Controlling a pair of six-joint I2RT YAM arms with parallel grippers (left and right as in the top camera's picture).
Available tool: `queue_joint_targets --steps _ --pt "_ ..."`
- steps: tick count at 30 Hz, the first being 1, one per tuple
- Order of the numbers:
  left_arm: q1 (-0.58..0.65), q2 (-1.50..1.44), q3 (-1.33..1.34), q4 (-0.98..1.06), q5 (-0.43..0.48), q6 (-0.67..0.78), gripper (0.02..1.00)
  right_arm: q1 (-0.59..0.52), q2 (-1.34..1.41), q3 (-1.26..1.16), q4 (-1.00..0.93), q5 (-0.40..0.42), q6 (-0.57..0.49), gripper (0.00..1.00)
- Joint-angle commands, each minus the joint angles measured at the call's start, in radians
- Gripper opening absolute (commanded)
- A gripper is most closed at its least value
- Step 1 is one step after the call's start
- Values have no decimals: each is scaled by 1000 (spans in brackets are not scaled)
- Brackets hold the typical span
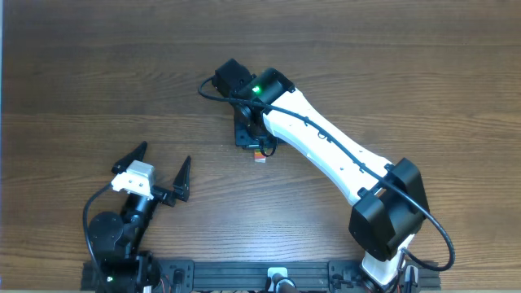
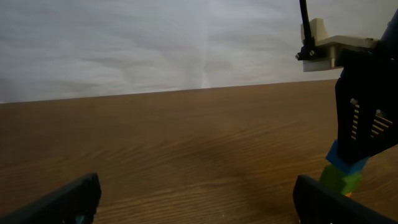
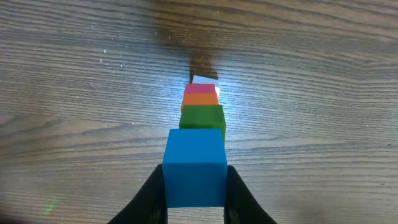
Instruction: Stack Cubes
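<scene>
Since the desk (image 1: 81, 65) runs wide around the work, its edges well away, there is ample room to pull back; the left tool (image 1: 165, 155) sits near its own base, spread open, well apart from the stack (image 3: 200, 102); that stack is tall and narrow, so a sideways drag or uneven release could topple it; the right tool (image 3: 194, 190) is clamped on the blue cube (image 3: 194, 163), which appears seated on the green cube (image 3: 202, 116).
</scene>
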Motion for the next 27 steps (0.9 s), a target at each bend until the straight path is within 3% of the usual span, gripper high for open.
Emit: queue_joint_targets --steps 1,27 --pt "-6 -5 -4 -2 10 12 1000 5 -14 -10 3 0 6 29" --pt "-6 -5 -4 -2 10 12 998 0 -14 -47 36 2 6 38"
